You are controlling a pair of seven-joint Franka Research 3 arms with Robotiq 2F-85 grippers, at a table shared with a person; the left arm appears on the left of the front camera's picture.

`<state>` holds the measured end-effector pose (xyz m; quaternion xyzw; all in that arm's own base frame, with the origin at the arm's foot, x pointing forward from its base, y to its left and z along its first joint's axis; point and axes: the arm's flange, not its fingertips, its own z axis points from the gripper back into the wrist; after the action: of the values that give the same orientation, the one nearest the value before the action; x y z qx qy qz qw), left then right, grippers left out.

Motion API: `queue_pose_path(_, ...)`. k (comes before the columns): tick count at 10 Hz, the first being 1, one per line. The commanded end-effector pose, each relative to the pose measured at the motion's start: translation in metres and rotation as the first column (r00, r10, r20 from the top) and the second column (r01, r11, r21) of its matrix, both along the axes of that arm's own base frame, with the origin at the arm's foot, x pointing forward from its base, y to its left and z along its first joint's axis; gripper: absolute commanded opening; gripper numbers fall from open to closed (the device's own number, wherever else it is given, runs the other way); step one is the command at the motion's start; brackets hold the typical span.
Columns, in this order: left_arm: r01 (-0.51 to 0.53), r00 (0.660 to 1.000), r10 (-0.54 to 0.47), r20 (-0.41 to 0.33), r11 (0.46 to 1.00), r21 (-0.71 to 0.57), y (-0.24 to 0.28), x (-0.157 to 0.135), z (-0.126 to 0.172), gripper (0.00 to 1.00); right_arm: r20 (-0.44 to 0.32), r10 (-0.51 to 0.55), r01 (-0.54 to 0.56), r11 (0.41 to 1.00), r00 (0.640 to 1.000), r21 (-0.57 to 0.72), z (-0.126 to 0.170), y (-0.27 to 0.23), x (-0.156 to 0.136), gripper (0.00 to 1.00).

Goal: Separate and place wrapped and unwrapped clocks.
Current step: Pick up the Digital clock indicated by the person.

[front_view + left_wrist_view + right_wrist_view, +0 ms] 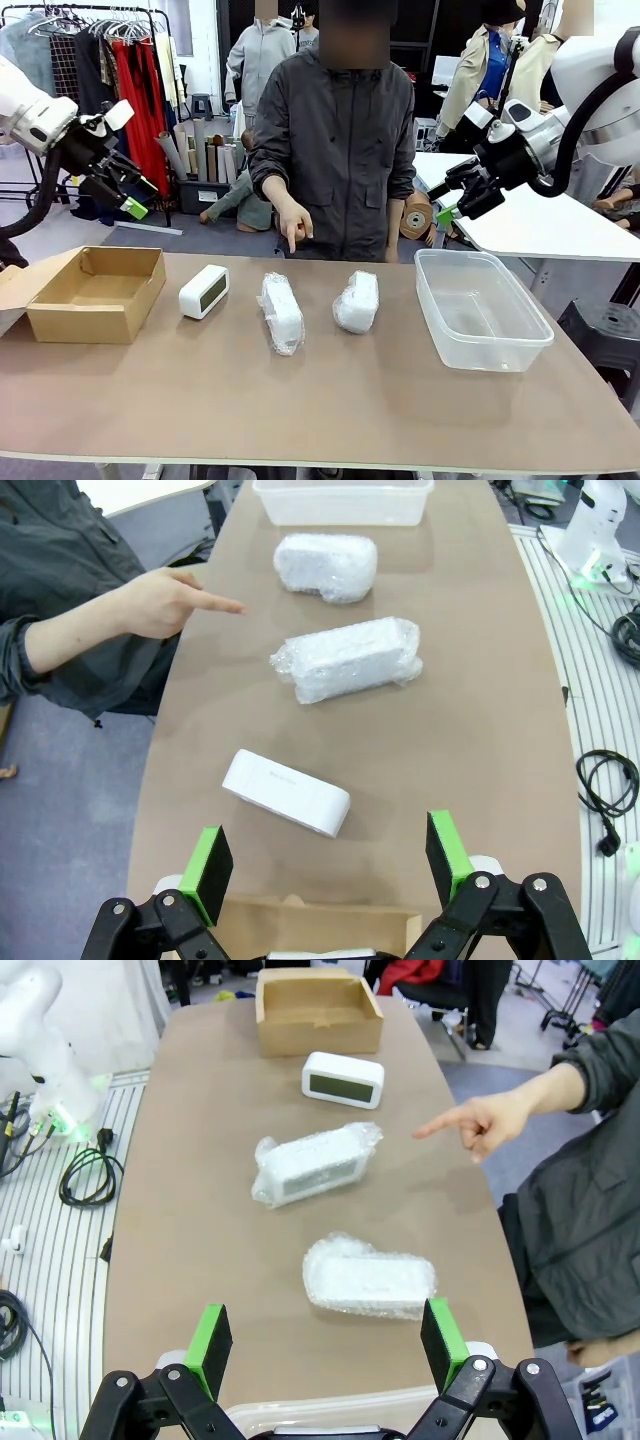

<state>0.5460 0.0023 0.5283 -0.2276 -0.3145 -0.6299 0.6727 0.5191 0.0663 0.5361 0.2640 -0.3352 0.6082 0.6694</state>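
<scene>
**Front view: three clocks in a row, both grippers empty**

Nearest the robot, the left gripper (125,192) hangs over the cardboard box (80,323). The right gripper (452,196) hangs over the clear tub (497,356). Each has its fingers spread wide and holds nothing. Mid-table lie the bare clock (204,291) beside the box, the middle wrapped clock (281,313), then the second wrapped clock (357,301) nearer the tub, all apart. At the far edge, the person's hand (292,222) points downward.

Table (300,410) carries box (85,325), bare clock (203,291), two wrapped clocks (281,312) (356,301), clear tub (497,355)
</scene>
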Motion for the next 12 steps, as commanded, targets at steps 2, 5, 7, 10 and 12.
queue_pose_path(2, -0.003, 1.000, 0.003, 0.002, 1.000, -0.001, 0.001, 0.000, 0.000, 1.00, -0.002, 0.002, -0.002, 1.000, 1.000, -0.004, 0.000, 0.000, 0.000, 1.00)
queue_pose_path(5, -0.043, 0.995, 0.050, -0.087, 0.996, 0.084, 0.004, -0.004, 0.019, 1.00, -0.002, 0.002, -0.002, 1.000, 1.000, -0.004, 0.000, 0.000, 0.000, 1.00)
queue_pose_path(7, -0.028, 0.993, 0.046, -0.113, 0.987, 0.158, -0.020, -0.017, 0.040, 1.00, -0.002, 0.002, -0.002, 1.000, 1.000, -0.004, 0.000, 0.000, 0.000, 1.00)
queue_pose_path(10, -0.316, 0.921, 0.365, -0.136, 0.904, 0.289, -0.100, -0.039, 0.051, 1.00, -0.002, 0.002, -0.002, 1.000, 1.000, -0.004, 0.000, 0.000, 0.000, 1.00)
queue_pose_path(12, -0.314, 0.915, 0.367, -0.167, 0.908, 0.277, -0.139, -0.049, 0.040, 1.00, -0.002, 0.002, -0.002, 1.000, 1.000, -0.004, 0.000, 0.000, 0.000, 1.00)
